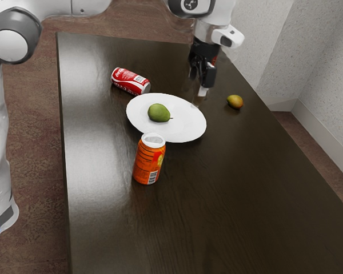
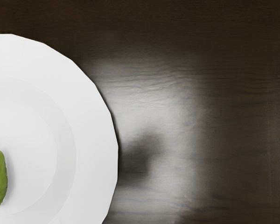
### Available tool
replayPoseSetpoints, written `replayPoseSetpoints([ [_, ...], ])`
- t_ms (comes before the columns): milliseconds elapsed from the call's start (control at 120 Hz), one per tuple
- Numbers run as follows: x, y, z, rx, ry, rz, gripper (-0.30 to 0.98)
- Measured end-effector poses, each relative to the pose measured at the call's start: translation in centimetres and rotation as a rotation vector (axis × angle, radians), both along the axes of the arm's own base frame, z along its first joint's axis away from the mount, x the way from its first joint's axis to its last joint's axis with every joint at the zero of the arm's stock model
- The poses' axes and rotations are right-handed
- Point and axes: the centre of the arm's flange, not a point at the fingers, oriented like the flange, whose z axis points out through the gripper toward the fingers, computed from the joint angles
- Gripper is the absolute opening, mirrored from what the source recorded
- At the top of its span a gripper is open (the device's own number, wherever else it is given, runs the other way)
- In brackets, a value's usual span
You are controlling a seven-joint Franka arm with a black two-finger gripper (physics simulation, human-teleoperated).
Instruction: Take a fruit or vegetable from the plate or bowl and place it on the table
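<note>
Pear [image 1: 158,112]: on the plate [image 1: 188,123]
Gripper [image 1: 202,85]: to the exterior view's right of the pear; how far open or holding what, we cannot tell
Orange can [image 1: 148,162]: upright, plate's near side

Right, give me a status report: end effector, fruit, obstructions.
End effector raised beside plate. Pear on plate, uncovered. Red can lying, orange can standing, both near plate.

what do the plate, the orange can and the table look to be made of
The plate: likely glazed ceramic, though it could be plastic; it is smooth and plain white.
The orange can: probably printed metal, judging by its bare silvery lid.
The table: dark wood or wood veneer with a satin finish; fine grain lines and a soft sheen show.
</note>
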Motion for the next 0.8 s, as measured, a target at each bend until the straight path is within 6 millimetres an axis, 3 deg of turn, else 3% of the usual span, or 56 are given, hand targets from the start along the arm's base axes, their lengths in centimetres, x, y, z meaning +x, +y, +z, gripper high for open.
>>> replayPoseSetpoints([
  [33,-0.1,0.0,5.1,-0.006,-0.086,0.003,0.68],
  [67,-0.5,0.0,7.8,-0.011,-0.124,0.006,0.68],
  [108,-0.9,0.2,9.4,-0.015,-0.137,0.013,0.68],
  [200,-1.7,1.4,10.9,-0.019,-0.132,0.042,0.67],
  [267,-5.7,2.9,20.2,-0.004,-0.307,0.077,0.67],
  [283,-6.9,3.4,21.8,0.002,-0.335,0.087,0.67],
  [308,-7.7,4.1,22.7,0.010,-0.342,0.102,0.67],
  [333,-7.6,5.0,22.4,0.017,-0.322,0.117,0.67],
  [442,-3.3,8.1,15.4,0.028,-0.129,0.163,0.67],
  [492,-1.6,6.2,13.2,0.035,-0.081,0.129,0.67],
  [550,-0.7,2.9,12.2,0.045,-0.060,0.072,0.67],
  [633,-0.6,2.1,12.0,0.055,-0.053,0.062,0.67],
  [717,-0.7,4.5,10.9,0.064,-0.020,0.109,0.67],
  [750,-1.2,6.2,9.0,0.056,0.026,0.138,0.67],
  [800,-4.9,9.1,4.1,0.011,0.113,0.178,0.67],
])
